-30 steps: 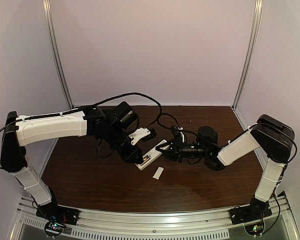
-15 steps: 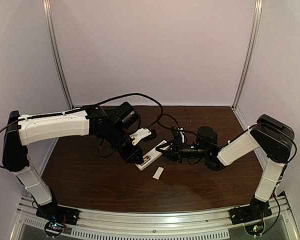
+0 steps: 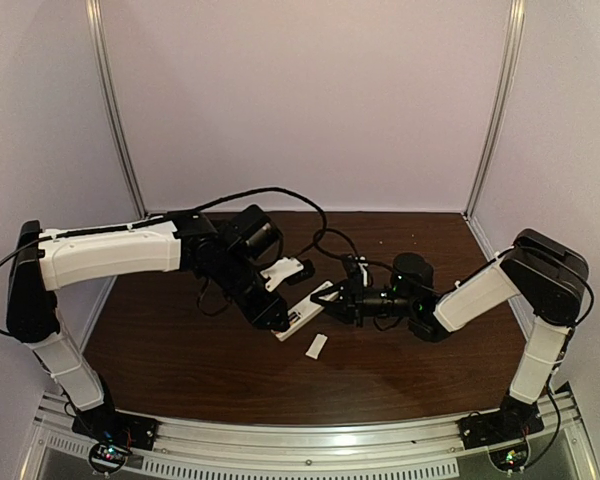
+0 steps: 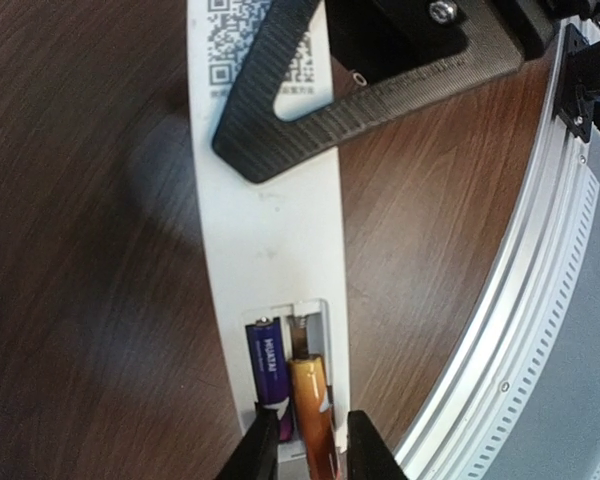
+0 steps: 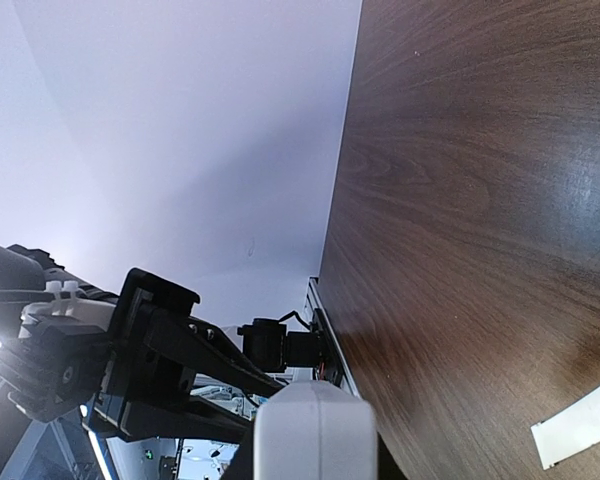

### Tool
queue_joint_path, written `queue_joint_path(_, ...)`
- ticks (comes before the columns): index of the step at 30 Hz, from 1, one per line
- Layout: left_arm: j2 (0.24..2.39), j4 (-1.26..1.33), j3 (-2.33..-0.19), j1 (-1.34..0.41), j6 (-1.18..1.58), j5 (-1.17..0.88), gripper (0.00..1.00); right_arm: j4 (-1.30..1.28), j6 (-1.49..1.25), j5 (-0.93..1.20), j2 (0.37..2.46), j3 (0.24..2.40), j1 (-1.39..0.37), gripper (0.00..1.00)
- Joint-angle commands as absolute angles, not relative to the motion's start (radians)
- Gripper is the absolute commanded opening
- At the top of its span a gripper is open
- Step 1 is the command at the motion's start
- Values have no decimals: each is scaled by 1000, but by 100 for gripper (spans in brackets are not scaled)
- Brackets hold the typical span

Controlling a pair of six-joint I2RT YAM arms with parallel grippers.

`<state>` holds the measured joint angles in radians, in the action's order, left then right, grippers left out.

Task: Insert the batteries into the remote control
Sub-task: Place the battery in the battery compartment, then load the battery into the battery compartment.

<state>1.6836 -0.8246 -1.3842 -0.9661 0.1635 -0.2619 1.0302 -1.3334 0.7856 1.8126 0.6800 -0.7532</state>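
From above, the remote control [image 3: 302, 312] is at mid-worktop [image 3: 180, 350]. The right fingers [image 3: 330, 303] clamp one end, and the left fingers [image 3: 274, 318] are at the other.

Left wrist: its white back faces up with the bay open. The purple battery [image 4: 265, 365] is seated. The left fingers stand slack either side of the orange battery [image 4: 310, 400]. It likely needs pressing flat next.

Right wrist: only the remote's white end shows.

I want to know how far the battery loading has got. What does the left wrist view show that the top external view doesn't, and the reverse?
Clear only in the left wrist view: the purple battery in the remote control's open compartment and the orange battery beside it, between the left gripper's fingers. Only the top external view: the small white cover lying apart from the remote control. Both: the table and the right gripper clamped on the remote control.
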Motion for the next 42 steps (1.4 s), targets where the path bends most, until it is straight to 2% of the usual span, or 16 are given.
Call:
queue_joint_path(1,1703,-827,-1408,-969,168,-264,26,1075,-1335,795,1810,710,-762,0)
queue_joint_path(10,1602,-760,-1404,-942,156,-239,44,1086,-1344,823,1800,703,-761,0)
queue_joint_path(16,1409,-625,-1264,-920,91,-223,76,1088,-1344,838,1770,689,-761,0)
queue_joint_path(22,1306,-575,-1128,-907,38,-236,96,1115,-1369,851,1750,683,-761,0)
queue_joint_path(28,1296,-533,-1054,-908,14,-284,97,1108,-1366,859,1731,688,-765,0)
queue_joint_path(42,1366,-504,-1056,-908,27,-290,87,1103,-1358,870,1729,709,-779,0)
